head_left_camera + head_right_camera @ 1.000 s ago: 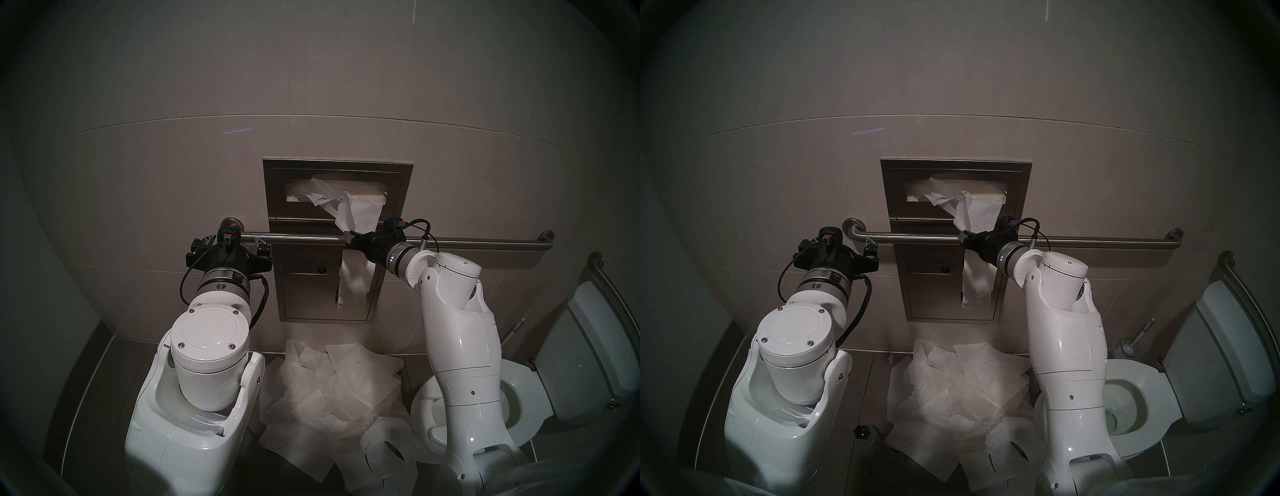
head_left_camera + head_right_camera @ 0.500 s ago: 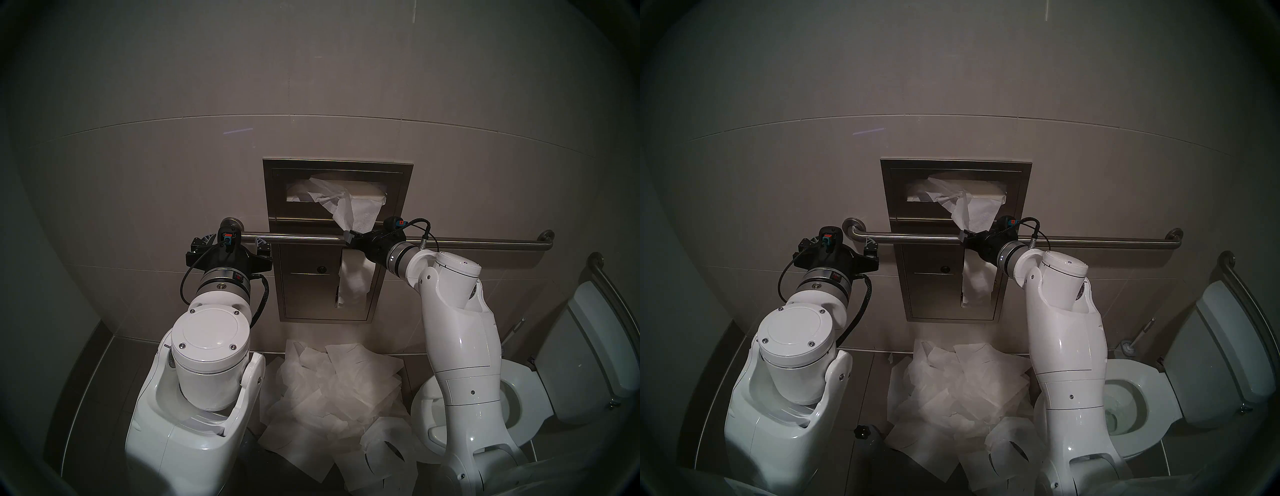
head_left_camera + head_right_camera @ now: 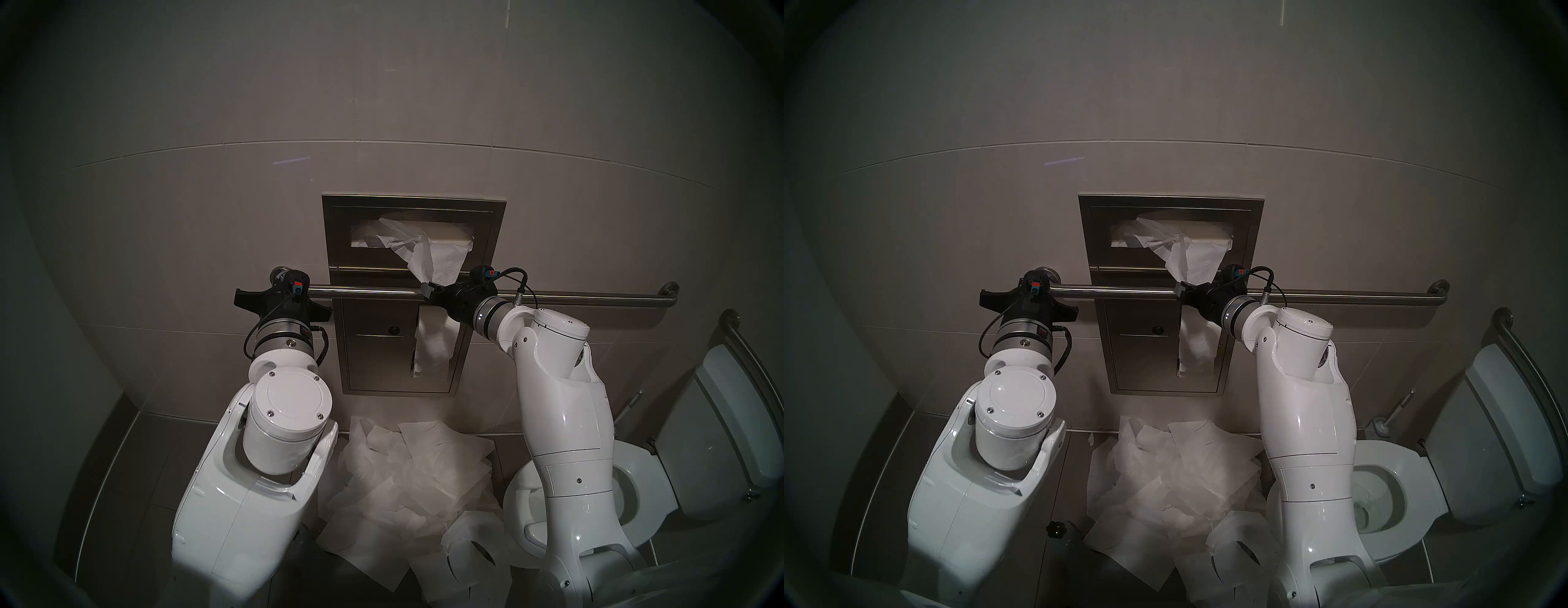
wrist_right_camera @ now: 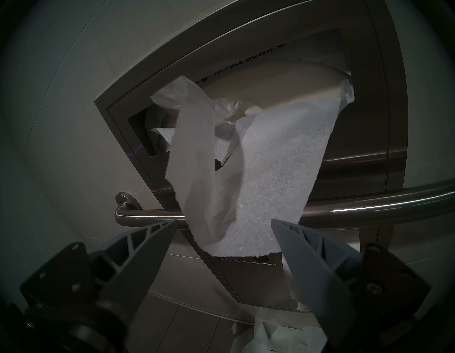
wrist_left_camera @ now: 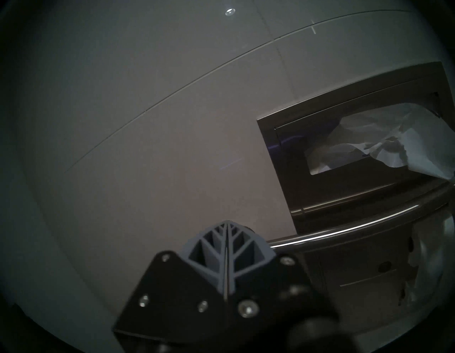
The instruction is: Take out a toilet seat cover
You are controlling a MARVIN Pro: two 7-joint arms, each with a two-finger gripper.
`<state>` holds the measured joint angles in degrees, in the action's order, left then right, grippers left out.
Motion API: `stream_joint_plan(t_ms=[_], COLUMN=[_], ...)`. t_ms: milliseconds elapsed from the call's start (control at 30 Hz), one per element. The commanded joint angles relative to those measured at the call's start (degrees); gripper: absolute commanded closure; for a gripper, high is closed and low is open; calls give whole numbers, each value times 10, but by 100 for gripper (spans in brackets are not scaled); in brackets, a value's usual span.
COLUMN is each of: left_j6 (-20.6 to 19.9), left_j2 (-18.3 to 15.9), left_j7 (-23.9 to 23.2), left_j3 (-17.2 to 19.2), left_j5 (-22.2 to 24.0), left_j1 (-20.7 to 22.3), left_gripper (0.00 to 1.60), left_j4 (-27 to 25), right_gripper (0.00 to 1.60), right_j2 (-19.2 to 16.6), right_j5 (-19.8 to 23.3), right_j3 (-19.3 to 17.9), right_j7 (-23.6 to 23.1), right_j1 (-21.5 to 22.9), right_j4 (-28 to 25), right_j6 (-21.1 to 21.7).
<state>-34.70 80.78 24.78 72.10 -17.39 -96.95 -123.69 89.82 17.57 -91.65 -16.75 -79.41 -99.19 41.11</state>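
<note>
L arm moved toward the wall vs 0.5 s ago; left end effector [image 5: 226, 249] now has fingers pressed together, empty, by the grab bar [image 3: 373, 291] left end. Right end effector [image 4: 224, 236] unchanged: fingers apart, straddling the toilet seat cover [image 4: 246, 177], not clamped. Cover still hangs from the dispenser [image 3: 335, 237] slot over the bar. Judgement: no grip yet, pull not started.
</note>
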Motion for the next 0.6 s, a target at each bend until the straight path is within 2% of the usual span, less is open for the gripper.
stream_joint_plan(t_ms=[0,67,100,133,167,367,567], left_j6=[33,34,37,38,39,47,63], left_j2=[1,9,10,12,14,22,11], left_j7=[-33,-43,-49,-52,-58,-86,-117], left_j3=[18,25,28,31,32,31,7], left_j5=[-19,-20,-22,-24,-25,-40,-75], left_j1=[70,74,79,79,87,115,144], left_gripper=[160,160,94,55,0,0,0], left_j4=[-3,3,8,11,18,57,107], right_gripper=[27,27,27,27,27,27,27], right_j2=[-1,-1,-1,-1,-1,-1,0], right_j5=[0,0,0,0,0,1,1], right_j3=[-2,-2,-2,-2,-2,-2,-2], right_j7=[-1,-1,-1,-1,-1,-1,-1], right_j1=[19,19,19,19,19,19,19], right_j4=[-17,-17,-17,-17,-17,-17,-17], right_j6=[-5,-5,-5,-5,-5,-5,-5])
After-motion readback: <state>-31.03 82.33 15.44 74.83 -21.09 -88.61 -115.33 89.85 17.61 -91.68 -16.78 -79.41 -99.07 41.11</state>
